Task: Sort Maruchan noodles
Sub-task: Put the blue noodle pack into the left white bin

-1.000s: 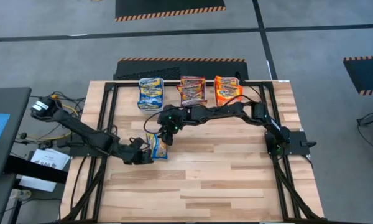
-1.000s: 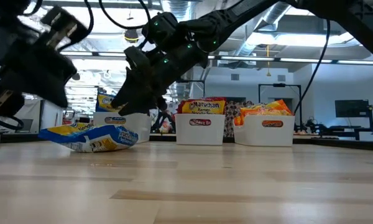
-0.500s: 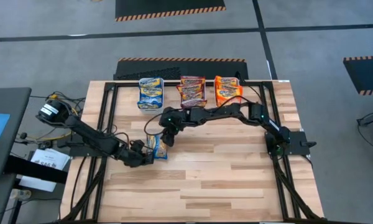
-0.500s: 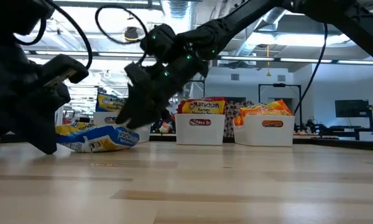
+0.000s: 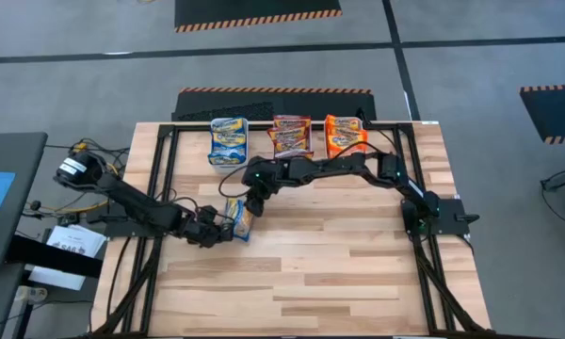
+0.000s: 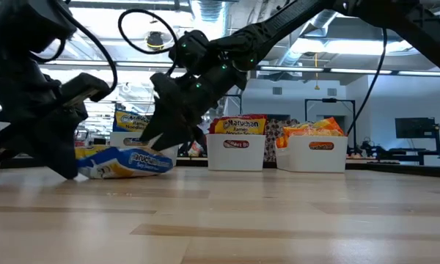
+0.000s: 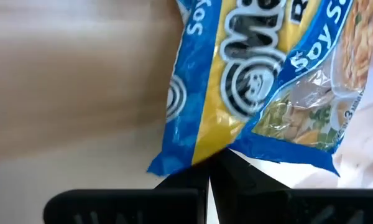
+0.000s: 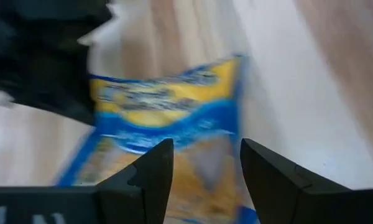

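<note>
One blue Maruchan noodles packet point(image 5: 238, 218) lies flat on the wooden table, left of centre, and shows in the low view point(image 6: 136, 162) too. My left gripper point(image 5: 217, 229) is shut at the packet's left end, slanting down. My right gripper point(image 5: 252, 195) stands open just above the packet's far end, and in its wrist view the two fingers point(image 8: 150, 168) frame the packet point(image 8: 168, 118). I cannot tell whether they touch it. More packets fill three white bins at the far edge. My left gripper meets the packet's sealed end edge point(image 7: 196, 155) with its shut fingertips point(image 7: 227, 171), coming from the table's left and slanting down. The edge lies over the fingertips; whether it is pinched between them or only pushed, I cannot tell. The packet rests on the table.
At the far edge stand a bin with blue packets point(image 5: 228, 141), one with maroon packets point(image 5: 291, 137) and one with orange packets point(image 5: 344, 135). A black frame point(image 5: 160, 169) borders the tabletop. Bare wood lies toward the near edge.
My left gripper has sunk to the table, tipping more steeply downward, and closed in on the packet's left end. The packet has slid a little toward the table's right. My right gripper has come slightly lower over the packet, still open.
</note>
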